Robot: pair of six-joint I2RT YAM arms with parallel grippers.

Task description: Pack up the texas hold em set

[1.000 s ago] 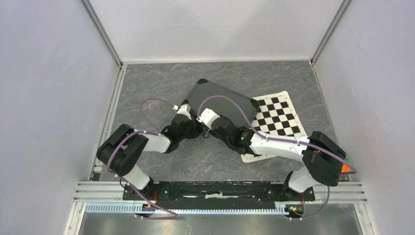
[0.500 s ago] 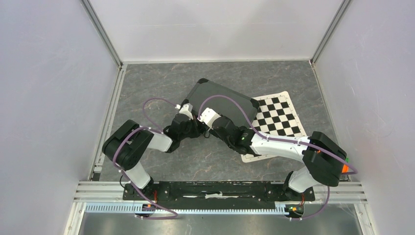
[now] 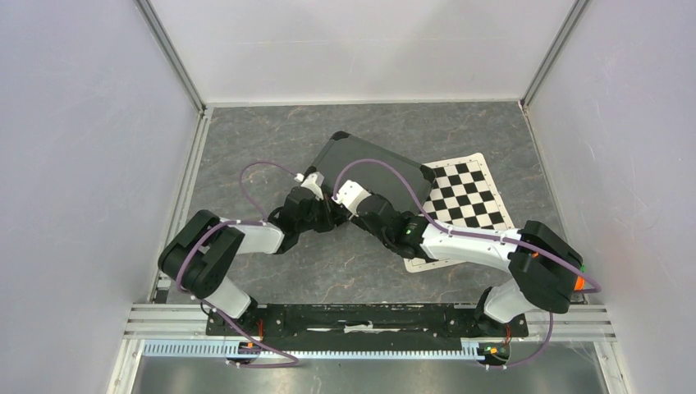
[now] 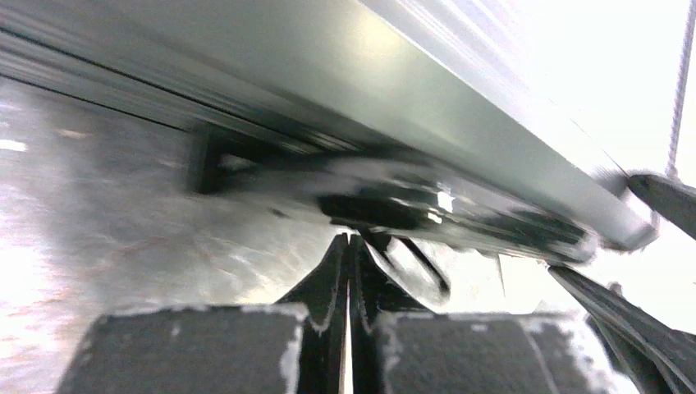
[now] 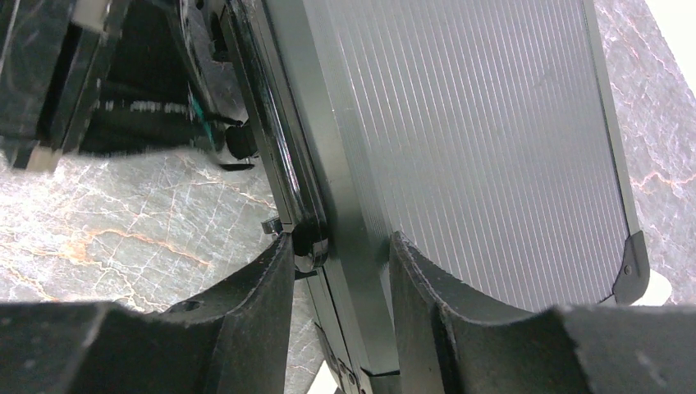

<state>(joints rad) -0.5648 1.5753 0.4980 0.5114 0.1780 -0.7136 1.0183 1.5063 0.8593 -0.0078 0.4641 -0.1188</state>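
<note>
The black hard case (image 3: 382, 168) lies shut and flat on the table, its ribbed lid up (image 5: 476, 139). Chips, cards, dice and the marker are not in view. My left gripper (image 3: 322, 207) is at the case's near edge; in its wrist view the gripper (image 4: 349, 246) is shut, its tips just below the case's front rim (image 4: 427, 115) and a dark latch-like fitting (image 4: 394, 205). My right gripper (image 3: 345, 205) straddles that same front rim, one finger (image 5: 263, 279) against the handle (image 5: 287, 189), the other finger (image 5: 418, 279) on the lid.
The black-and-white checkered mat (image 3: 468, 193) lies under the case's right end. Grey walls enclose the marble table (image 3: 271, 131) on three sides. The left arm's wrist (image 5: 49, 74) sits close beside my right gripper.
The left arm's elbow swung right and then back to the left, while its gripper stayed at the case's near edge. The right arm and the case have not moved.
</note>
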